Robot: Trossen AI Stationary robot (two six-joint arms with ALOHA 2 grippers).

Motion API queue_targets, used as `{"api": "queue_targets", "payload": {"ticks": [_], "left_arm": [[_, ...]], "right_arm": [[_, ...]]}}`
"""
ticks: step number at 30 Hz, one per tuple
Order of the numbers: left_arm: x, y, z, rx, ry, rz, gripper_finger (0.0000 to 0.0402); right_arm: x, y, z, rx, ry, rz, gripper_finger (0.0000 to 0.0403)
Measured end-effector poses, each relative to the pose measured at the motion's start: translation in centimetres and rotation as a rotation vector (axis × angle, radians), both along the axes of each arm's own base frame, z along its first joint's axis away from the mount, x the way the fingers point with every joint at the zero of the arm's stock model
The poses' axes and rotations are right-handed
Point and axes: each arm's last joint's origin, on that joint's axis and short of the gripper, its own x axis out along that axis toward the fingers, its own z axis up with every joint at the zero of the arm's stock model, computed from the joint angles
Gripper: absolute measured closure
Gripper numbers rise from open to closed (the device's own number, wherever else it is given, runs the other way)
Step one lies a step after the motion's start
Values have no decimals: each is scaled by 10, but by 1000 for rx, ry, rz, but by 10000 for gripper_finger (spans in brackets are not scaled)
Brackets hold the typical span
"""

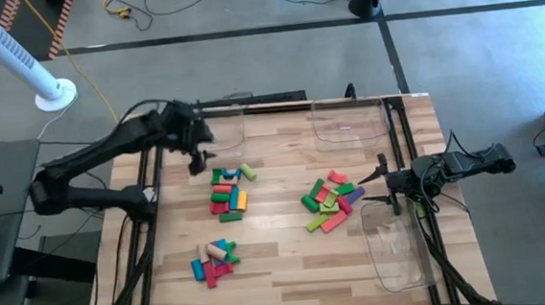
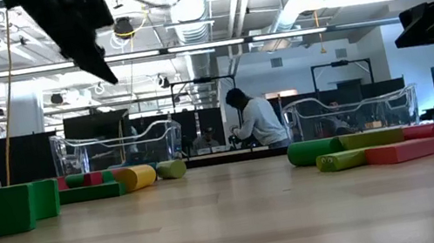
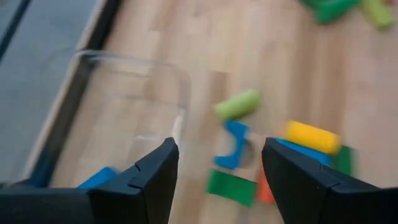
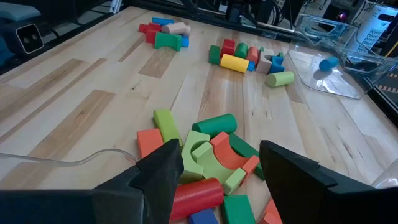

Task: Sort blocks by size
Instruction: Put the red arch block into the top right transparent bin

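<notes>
Blocks (image 1: 213,260) nearest me sit by the counter's (image 1: 290,267) near edge; a middle cluster (image 1: 228,192) and a right-hand heap (image 1: 331,202) lie farther in. My right pincer (image 1: 386,185) waits open beside that heap. My left pincer (image 1: 197,161), jaws apart and empty, hovers by the far-left tray (image 1: 225,127), which holds one blue block (image 4: 328,63). Risk: dropping low, it could clip the tray wall. Its wrist view is smeared, so I can't quite judge clearance.
</notes>
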Motion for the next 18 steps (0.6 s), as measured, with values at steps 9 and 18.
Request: {"api": "queue_targets", "payload": {"ticks": [9,18], "left_arm": [[9,-43,-5,25,87,-85,190],[13,-49,-60,-69,251,-105,190]], "right_arm": [[0,0,0,0,0,0,153],[0,-1,1,-260,-26,76,153]]}}
